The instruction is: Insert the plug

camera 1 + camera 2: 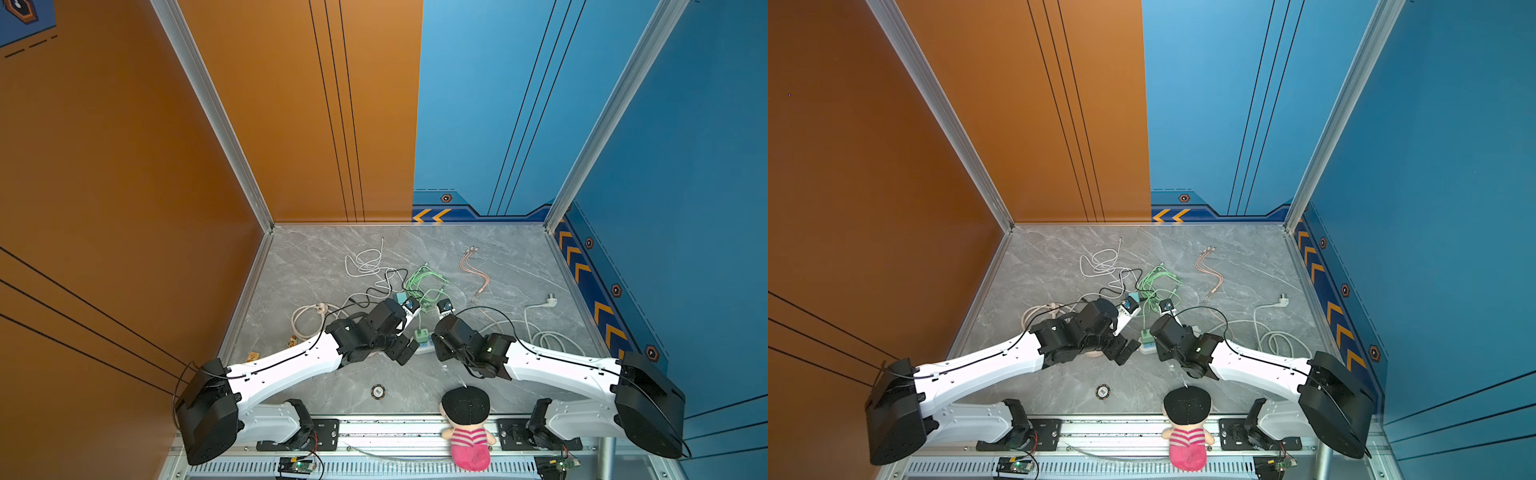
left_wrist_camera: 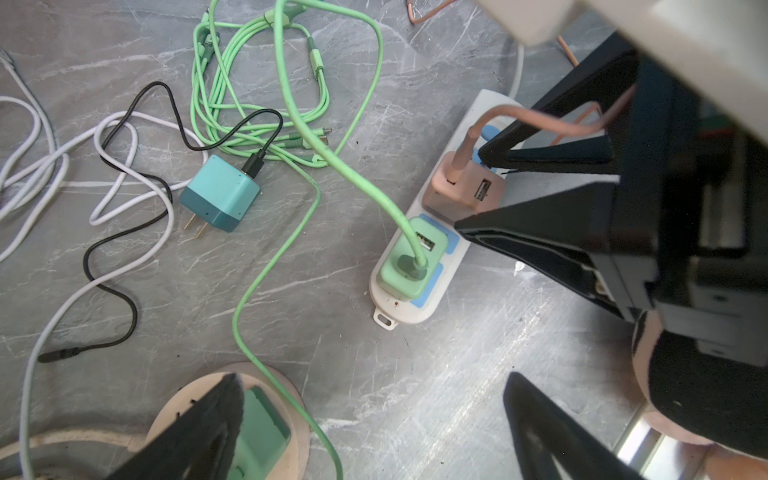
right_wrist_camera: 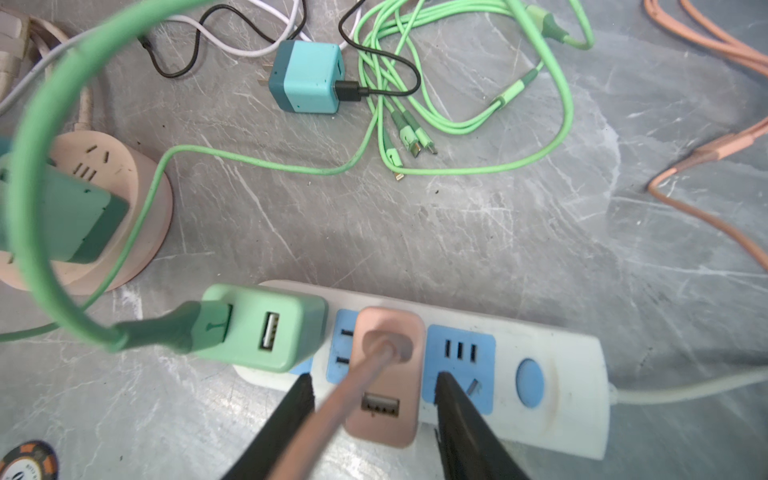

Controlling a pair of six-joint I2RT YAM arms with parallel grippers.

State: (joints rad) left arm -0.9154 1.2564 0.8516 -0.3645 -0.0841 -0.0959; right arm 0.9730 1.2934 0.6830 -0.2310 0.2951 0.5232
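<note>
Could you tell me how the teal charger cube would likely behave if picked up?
The teal charger cube looks rigid and boxy, so flat sides should pinch well. It is probably light. The floppy black cable plugged into it would likely trail and tug.

**Stone-look top, plastic plugs**

The marbled grey tabletop [image 3: 540,232] is gleaming smooth and faintly glossy. The white power strip [image 3: 573,395] is looking like scuffed plastic, the pink charger [image 3: 411,382] satiny. Lower middle in a top view, the doll [image 1: 467,440] is showing soft cloth.
</note>
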